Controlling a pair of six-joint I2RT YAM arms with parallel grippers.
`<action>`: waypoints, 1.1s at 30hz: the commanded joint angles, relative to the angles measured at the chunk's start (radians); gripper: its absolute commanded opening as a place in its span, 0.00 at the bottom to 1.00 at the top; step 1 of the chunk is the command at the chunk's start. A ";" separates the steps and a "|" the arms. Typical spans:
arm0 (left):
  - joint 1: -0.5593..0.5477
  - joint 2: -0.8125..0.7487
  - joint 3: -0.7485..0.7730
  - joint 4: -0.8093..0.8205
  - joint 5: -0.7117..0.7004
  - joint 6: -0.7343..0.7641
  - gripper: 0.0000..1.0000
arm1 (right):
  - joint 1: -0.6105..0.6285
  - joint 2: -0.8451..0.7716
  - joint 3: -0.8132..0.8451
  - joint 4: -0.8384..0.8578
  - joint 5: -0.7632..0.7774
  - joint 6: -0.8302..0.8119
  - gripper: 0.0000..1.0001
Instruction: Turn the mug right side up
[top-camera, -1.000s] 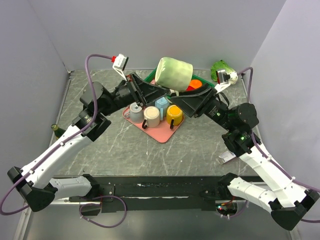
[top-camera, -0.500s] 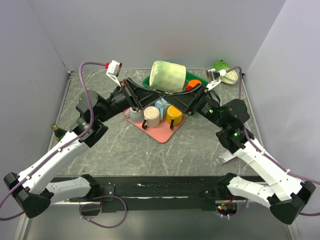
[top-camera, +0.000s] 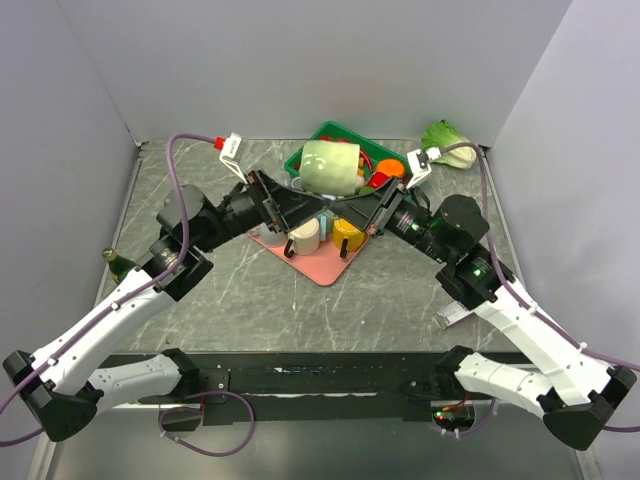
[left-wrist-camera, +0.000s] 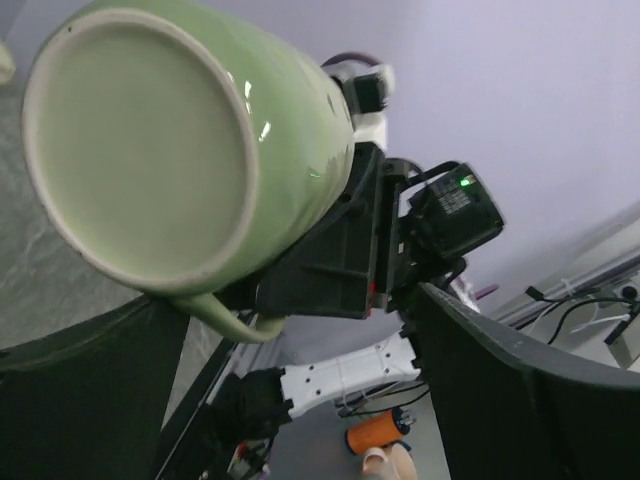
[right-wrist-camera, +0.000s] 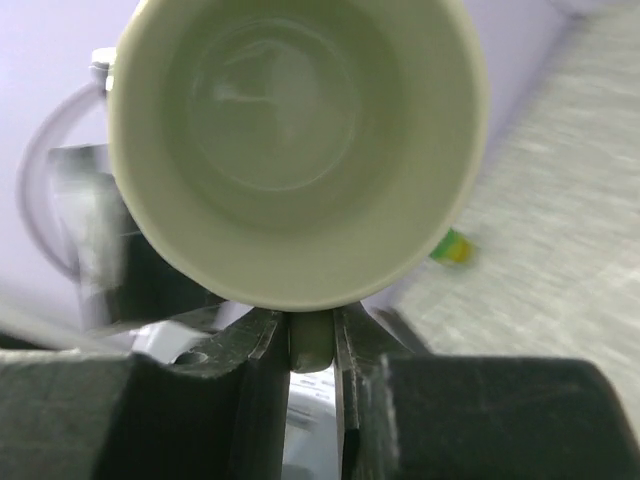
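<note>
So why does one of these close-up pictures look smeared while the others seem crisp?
Right wrist view: the tabletop behind the mug is streaked by motion blur. Left wrist view: sharp, with small white glare spots on the mug's glaze. Top view: crisp and evenly lit.

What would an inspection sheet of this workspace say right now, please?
Surface: grey marbled table; no spills seen.
Job's things: green mug held in the air on its side, above the clutter.
Clutter: pink tray with small mugs; green basket; lettuce in the far right corner.
Grippers: right gripper shut on the mug's handle; left gripper open at the mug's base.
Cables: purple cables along both arms, loops at the near edge.
Surroundings: plain walls; an orange object and black cables beyond the table.
</note>
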 joint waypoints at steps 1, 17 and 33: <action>-0.003 -0.024 0.050 -0.170 -0.046 0.152 0.96 | -0.005 -0.068 0.108 -0.235 0.226 -0.126 0.00; -0.005 -0.053 -0.040 -0.664 -0.484 0.356 0.96 | -0.008 -0.105 0.016 -0.711 0.859 -0.511 0.00; -0.003 -0.187 -0.143 -0.741 -0.597 0.334 0.96 | -0.010 0.169 -0.377 -0.275 0.873 -0.524 0.00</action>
